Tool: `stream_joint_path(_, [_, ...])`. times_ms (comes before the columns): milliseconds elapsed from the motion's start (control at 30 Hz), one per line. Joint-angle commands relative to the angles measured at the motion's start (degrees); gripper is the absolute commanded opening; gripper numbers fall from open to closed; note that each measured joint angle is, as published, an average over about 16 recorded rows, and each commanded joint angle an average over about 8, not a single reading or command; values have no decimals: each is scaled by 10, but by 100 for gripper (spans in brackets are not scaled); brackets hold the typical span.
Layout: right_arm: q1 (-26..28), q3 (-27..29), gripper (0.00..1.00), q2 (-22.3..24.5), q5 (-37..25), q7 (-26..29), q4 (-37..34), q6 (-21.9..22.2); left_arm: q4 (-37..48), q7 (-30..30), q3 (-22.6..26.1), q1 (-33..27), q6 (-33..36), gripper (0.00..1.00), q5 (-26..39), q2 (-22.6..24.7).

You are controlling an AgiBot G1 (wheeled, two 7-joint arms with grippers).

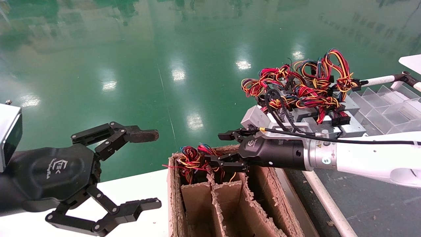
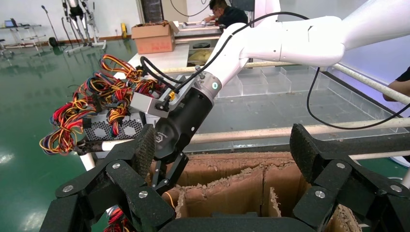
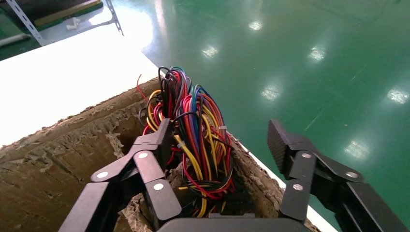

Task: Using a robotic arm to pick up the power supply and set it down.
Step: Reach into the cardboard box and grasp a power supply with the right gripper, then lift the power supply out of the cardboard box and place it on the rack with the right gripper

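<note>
The right gripper on the white robotic arm hangs spread wide over the far middle slot of the cardboard box, fingers either side of a wire bundle, not gripping it. That power supply sits down in the slot, only wires showing. The left gripper is parked wide open beside the box.

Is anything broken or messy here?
Yes. The cardboard box is badly chewed up: its rim and dividers are ragged and torn. Wires bulge out of two far slots, where the open right pincer hovers.
</note>
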Motion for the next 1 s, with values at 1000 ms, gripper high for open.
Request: stream_joint_path(1000, [-14,25,0,15,39,-17,17,-7,0,0,0,0,0,100,0,0])
